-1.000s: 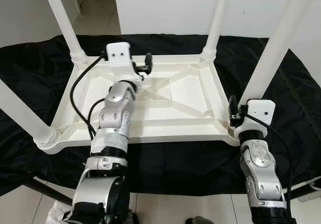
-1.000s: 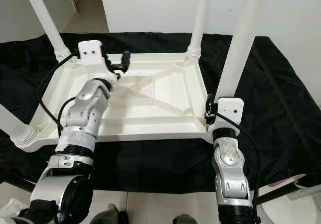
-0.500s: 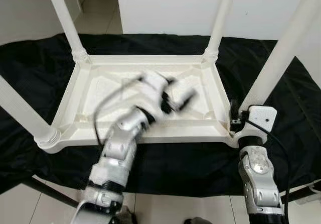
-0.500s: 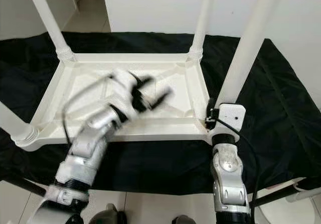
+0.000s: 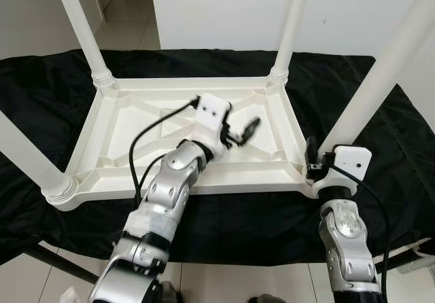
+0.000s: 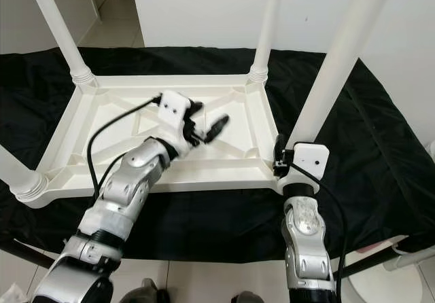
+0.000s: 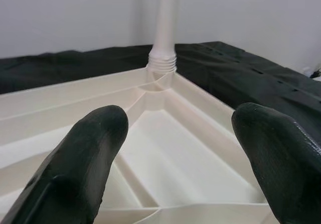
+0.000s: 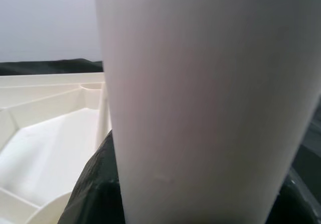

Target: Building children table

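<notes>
Four white plastic legs up from the inverted cream plastic children's table top, upside down on the black cloth, each standing in a corner socket, long axes running upward and a little splayed.

Right gripper at the near right corner, clamped around the base of the near-right white leg, just above its socket; in the right wrist view, leg pressed between the black fingers, close against the lens. Axis of that leg rising straight up from the gripper, so any seating or twisting to be done probably along or about that upward line.

Left gripper hovering above the ribbed underside, right of centre, fingers spread apart and holding nothing. In the left wrist view, black fingertips wide apart, aimed across the tray toward the far-right white leg, straight ahead along the fingers and well apart from them. Threaded collar of that leg visible at its socket.

Judged from this: left arm the nearer one to the far-right leg, right arm already busy at the near-right corner. Far-left leg and near-left leg both away to the left gripper's other side, untouched.
</notes>
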Available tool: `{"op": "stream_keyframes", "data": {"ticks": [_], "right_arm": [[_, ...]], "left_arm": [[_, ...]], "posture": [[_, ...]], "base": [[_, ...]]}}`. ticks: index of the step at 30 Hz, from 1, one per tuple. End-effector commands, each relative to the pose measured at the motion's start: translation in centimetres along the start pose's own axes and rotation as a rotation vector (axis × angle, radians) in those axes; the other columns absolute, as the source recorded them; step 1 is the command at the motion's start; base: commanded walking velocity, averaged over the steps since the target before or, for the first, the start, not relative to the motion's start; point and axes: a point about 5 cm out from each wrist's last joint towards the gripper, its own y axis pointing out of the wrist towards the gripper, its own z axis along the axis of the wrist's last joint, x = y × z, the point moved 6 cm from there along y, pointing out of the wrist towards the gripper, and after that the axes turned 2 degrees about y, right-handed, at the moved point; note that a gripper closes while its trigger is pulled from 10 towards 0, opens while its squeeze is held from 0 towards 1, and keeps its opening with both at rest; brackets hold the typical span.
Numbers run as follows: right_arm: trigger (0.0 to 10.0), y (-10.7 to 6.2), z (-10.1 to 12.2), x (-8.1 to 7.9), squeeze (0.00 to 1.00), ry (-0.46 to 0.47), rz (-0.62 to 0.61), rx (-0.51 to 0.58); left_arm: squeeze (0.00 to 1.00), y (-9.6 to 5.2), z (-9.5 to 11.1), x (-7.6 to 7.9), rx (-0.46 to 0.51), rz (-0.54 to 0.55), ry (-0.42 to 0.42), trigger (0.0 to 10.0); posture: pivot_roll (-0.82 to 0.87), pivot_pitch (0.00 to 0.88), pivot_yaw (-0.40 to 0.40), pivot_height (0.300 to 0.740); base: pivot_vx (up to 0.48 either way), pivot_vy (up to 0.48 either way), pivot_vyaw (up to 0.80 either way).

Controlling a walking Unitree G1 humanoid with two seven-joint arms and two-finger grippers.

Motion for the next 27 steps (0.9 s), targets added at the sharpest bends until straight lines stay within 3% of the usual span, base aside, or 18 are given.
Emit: {"op": "stream_keyframes", "data": {"ticks": [1,6,19,27], "right_arm": [[10.0,0.1,0.2,0.0,0.0,0.006,-0.011,0.013],[10.0,0.3,-0.2,-0.2,0.0,0.017,-0.035,0.007],[10.0,0.2,-0.8,-0.8,0.0,0.015,-0.03,-0.006],[10.0,-0.9,-1.0,-1.0,0.0,0.009,-0.026,0.0]], "left_arm": [[0.0,0.0,-0.5,-0.3,-0.019,0.013,0.002,10.0],[0.0,0.0,-1.0,-2.8,-0.024,0.124,-0.017,10.0],[0.0,0.0,-1.4,-4.6,-0.029,0.199,0.0,10.0],[0.0,-0.7,-0.9,-4.8,0.035,0.211,-0.009,10.0]], "posture": [[-0.02,0.0,0.011,0.74],[-0.03,0.0,0.025,0.74],[-0.04,0.0,0.036,0.74],[-0.03,0.0,0.035,0.74]], "base": [[0.0,0.0,0.0],[0.0,0.0,0.0],[0.0,0.0,0.0],[0.0,0.0,0.0]]}}
